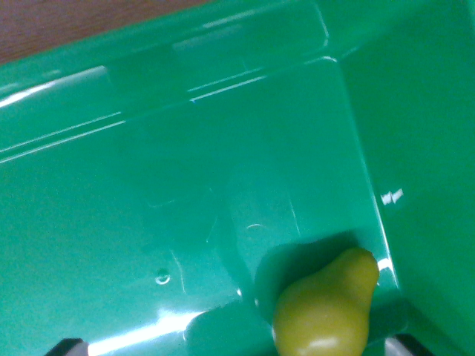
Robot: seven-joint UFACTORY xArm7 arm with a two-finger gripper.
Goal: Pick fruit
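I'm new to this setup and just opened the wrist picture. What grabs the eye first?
A yellow-green pear stands out at the bottom of the wrist view, right of centre, lying in the corner of a glossy green bin. The bin fills nearly the whole picture, with a strip of brown table at the upper left.

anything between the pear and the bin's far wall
No, in the wrist view only bare green floor lies between the pear and the bin wall at the top.
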